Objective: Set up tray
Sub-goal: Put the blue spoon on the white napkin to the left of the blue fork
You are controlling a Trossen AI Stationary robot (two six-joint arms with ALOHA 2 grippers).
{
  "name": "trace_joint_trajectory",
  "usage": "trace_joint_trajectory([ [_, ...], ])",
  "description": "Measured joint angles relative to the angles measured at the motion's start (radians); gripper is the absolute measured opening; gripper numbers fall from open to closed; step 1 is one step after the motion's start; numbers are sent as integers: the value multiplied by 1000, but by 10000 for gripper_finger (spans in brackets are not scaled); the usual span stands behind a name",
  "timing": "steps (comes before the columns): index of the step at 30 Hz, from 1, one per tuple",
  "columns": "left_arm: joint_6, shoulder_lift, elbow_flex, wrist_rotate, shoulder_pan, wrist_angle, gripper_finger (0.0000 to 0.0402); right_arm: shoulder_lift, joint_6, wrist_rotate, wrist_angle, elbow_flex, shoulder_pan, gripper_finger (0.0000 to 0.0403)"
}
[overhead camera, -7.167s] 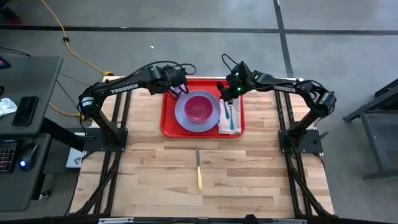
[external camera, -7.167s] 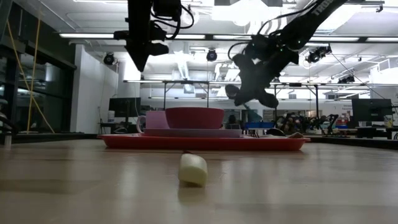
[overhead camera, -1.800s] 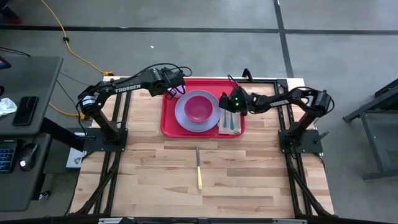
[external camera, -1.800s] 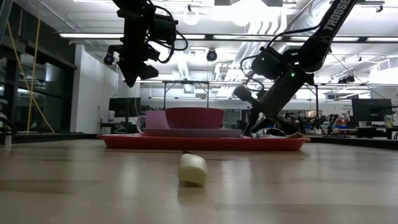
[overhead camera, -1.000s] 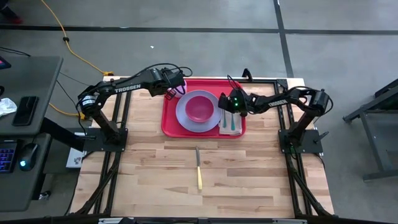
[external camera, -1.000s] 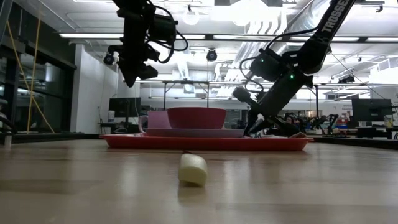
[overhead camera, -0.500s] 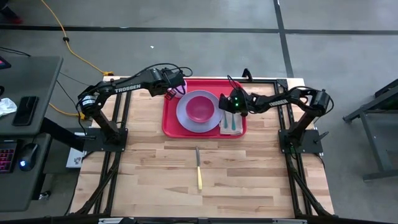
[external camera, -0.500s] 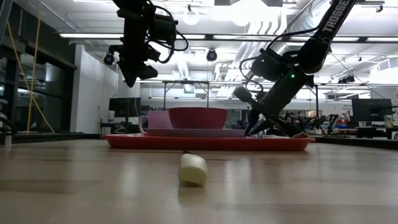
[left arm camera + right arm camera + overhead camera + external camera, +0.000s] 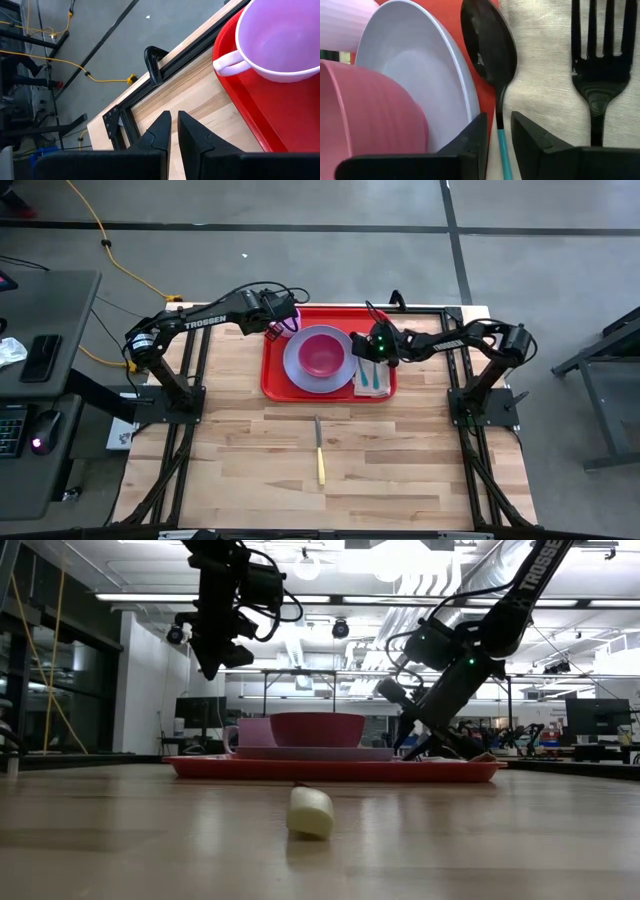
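Two arms reach in over the far half of my table. The right gripper [image 9: 496, 131] angles down low onto the tray [image 9: 272, 380], its jaws slightly parted astride the teal handle of a spoon [image 9: 488, 42], released rather than clamped; a fork [image 9: 598, 65] lies just beside on the napkin [image 9: 542, 75]. The left gripper [image 9: 173, 131] hangs raised, jaws nearly closed on nothing, a mug [image 9: 280, 40] ahead of them on the tray's far corner.

Right gripper [image 9: 495, 131] low, jaws slightly parted; left gripper [image 9: 174, 131] raised, jaws near-closed.
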Motion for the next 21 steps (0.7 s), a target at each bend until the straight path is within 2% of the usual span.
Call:
trace_joint_trajectory([
  [14,10,0,0,0,0,-1,62,-113,-58,24,-107,0,0,33],
  [21,11,0,0,0,0,-1,62,-205,-200,65,-109,0,-23,32],
])
